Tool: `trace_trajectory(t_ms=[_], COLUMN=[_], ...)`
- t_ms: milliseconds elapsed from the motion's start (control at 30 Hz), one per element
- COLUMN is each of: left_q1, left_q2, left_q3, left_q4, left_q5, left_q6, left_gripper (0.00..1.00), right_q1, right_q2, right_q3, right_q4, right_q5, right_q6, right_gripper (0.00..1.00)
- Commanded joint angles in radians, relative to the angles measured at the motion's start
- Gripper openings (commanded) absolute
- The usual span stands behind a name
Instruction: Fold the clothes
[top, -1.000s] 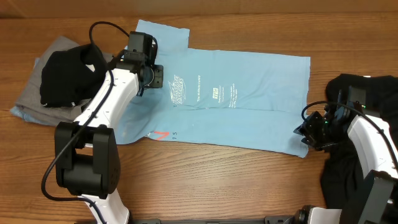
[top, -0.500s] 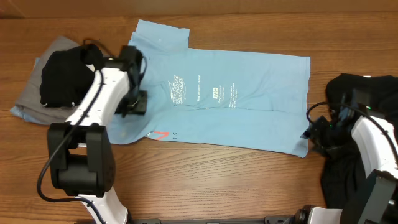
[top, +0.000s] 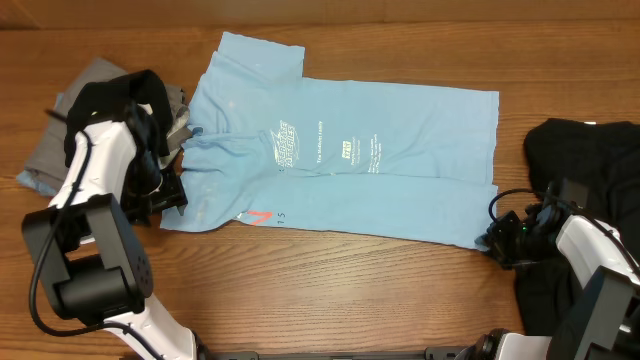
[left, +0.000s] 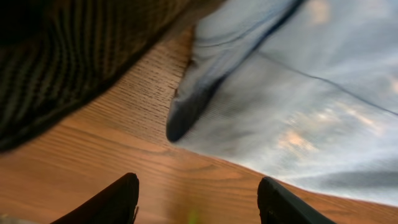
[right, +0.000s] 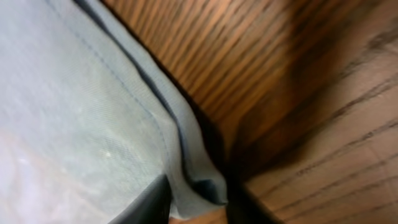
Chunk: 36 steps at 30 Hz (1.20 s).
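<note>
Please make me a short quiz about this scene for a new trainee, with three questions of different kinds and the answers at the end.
1. True or false: the left gripper is holding the blue T-shirt.
2. Choose one: where on the T-shirt is the right gripper? A) at a sleeve B) at a corner of the hem C) at the collar
3. Short answer: what colour is the pile of clothes beside the right arm?

Key: 1 false, its jaws stand apart over bare wood; 2 B; 3 black.
</note>
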Motion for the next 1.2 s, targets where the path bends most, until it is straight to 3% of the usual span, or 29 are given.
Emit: trace_trajectory(t_ms=[0,167,400,467,600,667,733,767,1167], left_q1=[0.017,0.014,0.014,0.014,0.016,0.018,0.021,0.026,0.14], left_q2=[-0.02,-0.02,-0.02,-0.02,-0.02,-0.02,-0.02,-0.021,-0.025], left_q3=[-0.06,-0.113,-0.152,-0.174,-0.213,-0.227,-0.228,-0.224,-0.112], left_q4=[0.034,0.089,0.162,0.177,0.22,0.242,0.246,0.235,-0.046], left_q5=[0.085,0.096,0.101,0.089,0.027,0.016,-0.011,-0.029,-0.13], left_q6=[0.01,0.009,0.01,0.014,0.013,0.012,-0.004,-0.003,-0.037], left_gripper=[0.64,0.66,0.63,0.5,0.41,0.27,0.08,0.04,0.04], right_q1=[-0.008,-0.018,-0.018,-0.018,-0.018,-0.018,-0.018,-0.018,-0.018], right_q2=[-0.005,-0.005,-0.005,-0.005,-0.005,-0.005,-0.005,-0.005,-0.006], right_q3=[-0.017,0.004,0.007,0.007,0.007,0.007,0.008,0.016,0.134], right_q4=[0.013,0.009,-0.004,-0.007,-0.01,-0.011,-0.019,-0.042,-0.307], right_q5=[0.085,0.099,0.1,0.1,0.1,0.103,0.126,0.167,0.324], right_q6=[0.064,0.064,0.061,0.061,0.061,0.061,0.061,0.061,0.069], right_gripper=[0.11,0.06,0.06,0.06,0.06,0.06,0.06,0.06,0.04])
